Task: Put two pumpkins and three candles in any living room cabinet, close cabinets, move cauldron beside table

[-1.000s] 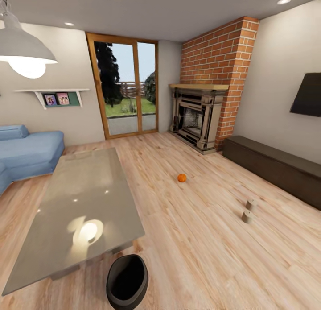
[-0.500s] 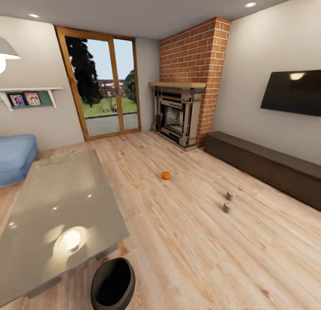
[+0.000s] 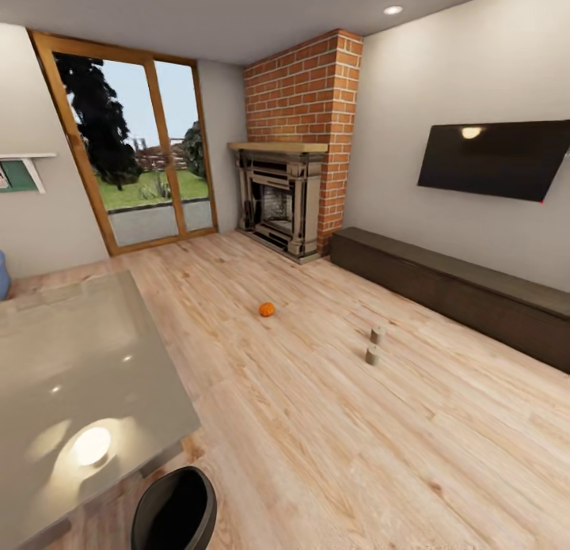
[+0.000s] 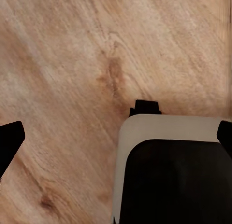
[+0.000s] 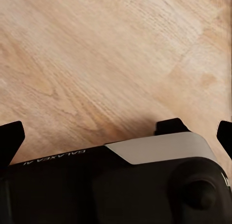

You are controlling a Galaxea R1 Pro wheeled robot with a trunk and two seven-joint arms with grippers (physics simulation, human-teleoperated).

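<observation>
Head view: one pumpkin [image 3: 267, 309] sits mid-frame on the wood floor [image 3: 332, 431], well apart from everything. Two candles [image 3: 374, 345] stand close together right of centre, near the long dark cabinet [image 3: 443, 285] along the right wall, fronts flush. Table [image 3: 63, 384] edge fills lower left; cauldron [image 3: 174, 509] at bottom, just beside its corner. Wide bare floor between. Wrist views: left gripper [image 4: 116, 132] and right gripper [image 5: 116, 132] fingers spread apart, holding nothing.

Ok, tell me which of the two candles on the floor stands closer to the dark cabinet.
The farther candle, the one higher in the head view. It stands nearer the long dark cabinet than the other candle, which sits closer to the camera.
</observation>
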